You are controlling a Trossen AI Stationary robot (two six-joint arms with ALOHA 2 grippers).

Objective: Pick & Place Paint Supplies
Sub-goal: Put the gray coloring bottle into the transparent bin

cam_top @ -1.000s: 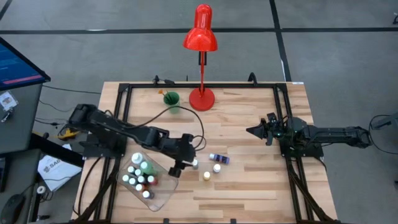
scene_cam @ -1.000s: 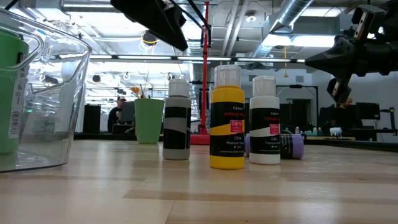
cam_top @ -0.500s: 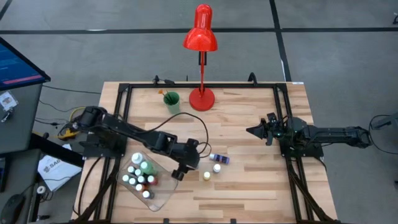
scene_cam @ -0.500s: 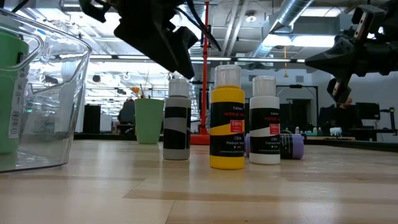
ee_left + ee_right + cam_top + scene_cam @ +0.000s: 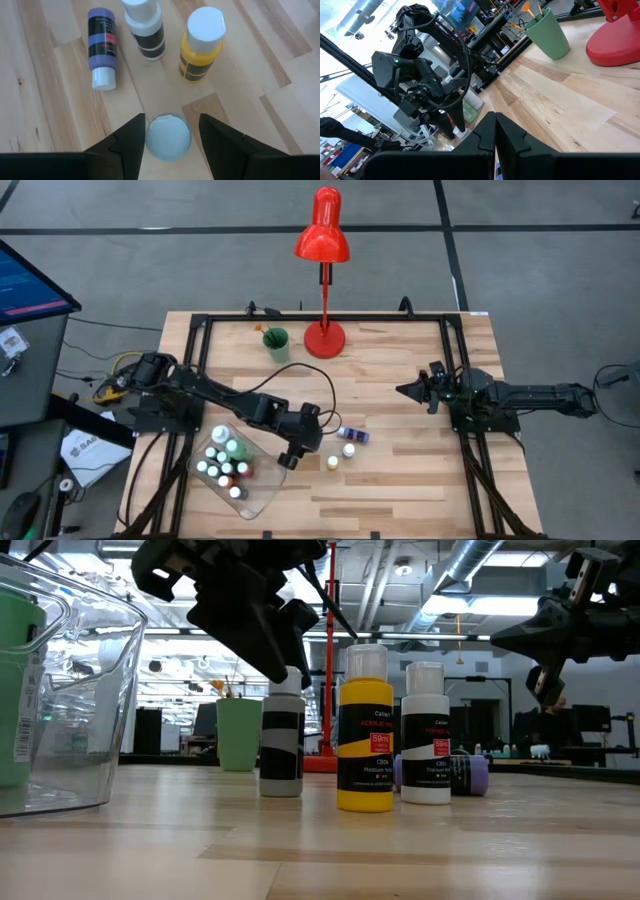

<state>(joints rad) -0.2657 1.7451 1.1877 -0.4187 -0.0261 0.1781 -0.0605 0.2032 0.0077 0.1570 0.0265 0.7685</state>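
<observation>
Below my left hand [image 5: 167,131], fingers spread either side of the black-and-white bottle [image 5: 281,745], upright on the desk [image 5: 400,390] beside the clear tray [image 5: 262,490]. Looks light, rigid, slick plastic; I'd pinch the body under the cap. Right hand [image 5: 403,391] clenched, parked.

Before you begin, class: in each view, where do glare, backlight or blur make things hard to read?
Low view: bright ceiling lights leave the left gripper a silhouette, and the tray wall warps the room behind. Left wrist view: the cap between the fingers is soft while the yellow bottle is crisp. Right wrist view: the window glare washes out the far room.
</observation>
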